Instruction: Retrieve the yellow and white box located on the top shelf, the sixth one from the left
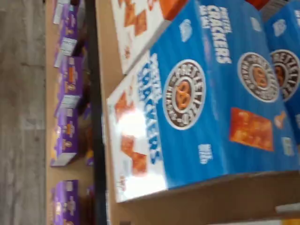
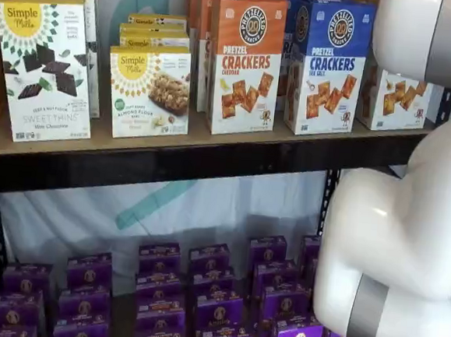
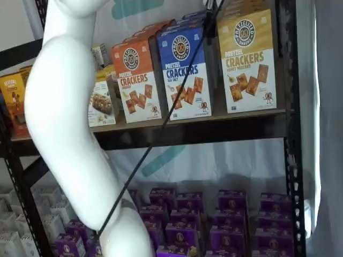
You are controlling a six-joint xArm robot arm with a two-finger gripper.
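Looking down, the wrist view shows blue Pretzel Crackers boxes (image 1: pixel 220 93) close up (blurred). In both shelf views the yellow and white box (image 3: pixel 247 60) stands upright on the top shelf (image 3: pixel 214 128), just right of a blue box; in one the white arm (image 2: pixel 408 230) probably hides most of it, and the gripper is out of view, its jaws untellable.

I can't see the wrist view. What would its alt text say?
Sideways close-up of blue Pretzel Crackers boxes on the tan top shelf, a white-fronted box beside them. Purple boxes sit on the shelf below. No gripper shows.

White arm (image 3: pixel 69 123) upright, bent.
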